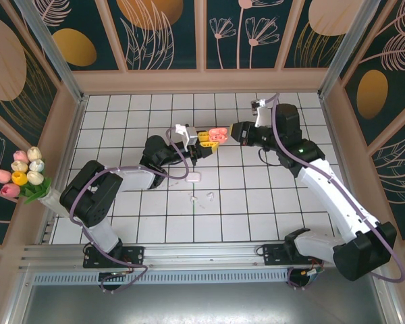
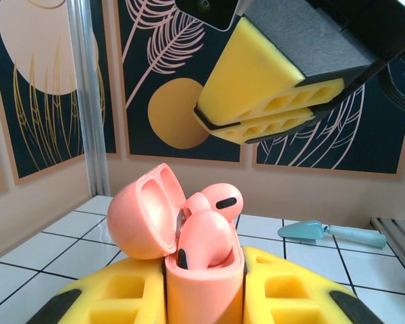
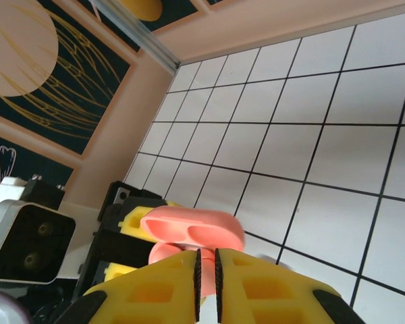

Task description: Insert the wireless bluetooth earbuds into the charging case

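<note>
My left gripper [image 1: 204, 140] is shut on a salmon-pink charging case [image 2: 204, 287], held upright between its yellow pads with the lid [image 2: 143, 212] swung open. Two pink earbuds sit in the case: one [image 2: 206, 237] in front and one [image 2: 224, 197] behind, both heads sticking up above the rim. My right gripper [image 2: 275, 111] hovers just above and beyond the case, its jaws a narrow slit apart with nothing between them [image 3: 206, 287]. Beneath it lies the open lid [image 3: 192, 227]. Two white earbuds [image 1: 204, 198] lie on the tiles.
A small white case [image 1: 194, 178] rests on the tiles below the left gripper. A teal scoop [image 2: 327, 232] lies farther off on the floor. A bunch of tulips [image 1: 23, 172] stands at the left wall. Patterned walls enclose the tiled floor.
</note>
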Controlling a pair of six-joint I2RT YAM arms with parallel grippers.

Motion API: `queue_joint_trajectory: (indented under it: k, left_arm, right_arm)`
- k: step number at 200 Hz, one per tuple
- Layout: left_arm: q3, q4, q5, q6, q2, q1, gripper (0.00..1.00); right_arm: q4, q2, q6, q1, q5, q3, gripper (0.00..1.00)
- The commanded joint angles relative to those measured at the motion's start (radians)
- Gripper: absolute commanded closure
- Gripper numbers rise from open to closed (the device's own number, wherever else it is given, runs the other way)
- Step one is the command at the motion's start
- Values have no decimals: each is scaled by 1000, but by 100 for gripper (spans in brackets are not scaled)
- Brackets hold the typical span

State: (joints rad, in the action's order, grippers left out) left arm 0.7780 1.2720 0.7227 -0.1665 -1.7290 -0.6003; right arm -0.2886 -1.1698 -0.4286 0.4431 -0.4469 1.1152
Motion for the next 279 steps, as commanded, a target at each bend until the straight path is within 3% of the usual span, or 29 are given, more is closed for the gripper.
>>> queue_joint_trajectory:
  k: [1,117,166,220,279]
  left_arm:
    - [27,39,14,-18,-12,2,100]
    - [33,35,15,-17,-18,1,100]
    - [33,33,17,-16,-17,1,100]
    - [33,35,25,-18,-17,2,100]
    - [30,36,29,-24,-16,1,100]
  right_arm:
    - [18,7,-12,26,-19,-2,82]
    - [-71,-135,97,25,-63,82,83]
    - [-31,-65,63,-47,-27,59,83]
    - [0,-35,30,-48,-41,66,82]
    - [-151,-268,63,-48,9,319,82]
